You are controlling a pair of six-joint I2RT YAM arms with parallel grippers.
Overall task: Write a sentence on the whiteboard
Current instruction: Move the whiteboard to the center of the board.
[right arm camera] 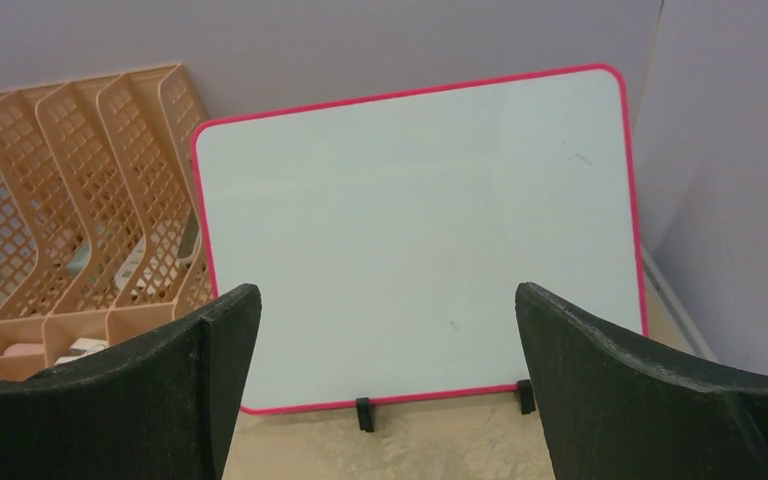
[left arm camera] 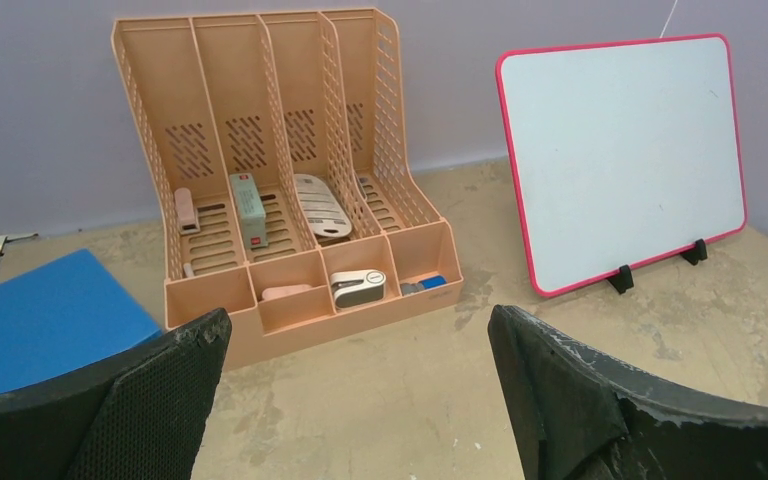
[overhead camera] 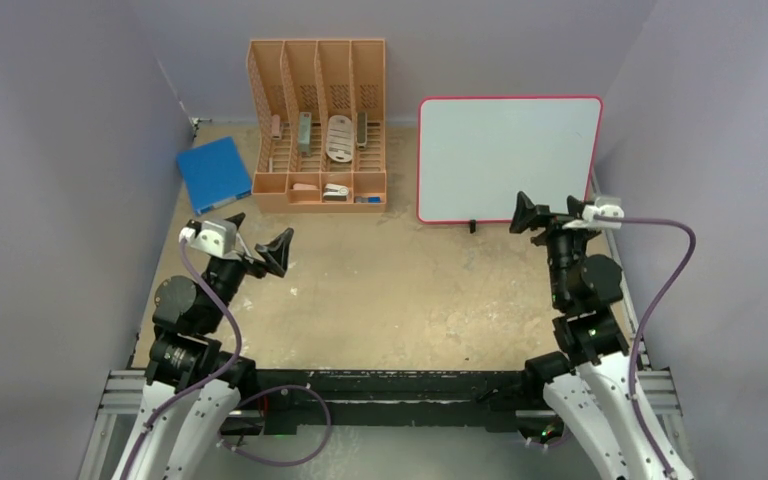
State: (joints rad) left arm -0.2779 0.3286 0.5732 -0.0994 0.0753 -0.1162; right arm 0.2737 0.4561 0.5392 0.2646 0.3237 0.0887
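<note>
Your left gripper point(overhead camera: 257, 238) sits high over near-left table point(overhead camera: 390, 290), jaws wide apart, empty, facing organizer point(overhead camera: 261, 100). Right gripper point(overhead camera: 550, 212) jaws wide apart too, empty, just before whiteboard point(overhead camera: 508, 158). Whiteboard stands far right on black feet, leaning back, right edge near wall. Bare table between arms. Organizer far left: small items in slots and front trays. Blue book point(overhead camera: 214, 172) just left of it.

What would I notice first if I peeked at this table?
The big whiteboard with its pink-red rim stands at the back right, with nothing written on it. Left of it stands a peach desk organizer with small things in its slots, and a blue book lies flat at the far left. Nearer, the left gripper and the right gripper hang open and empty.
</note>
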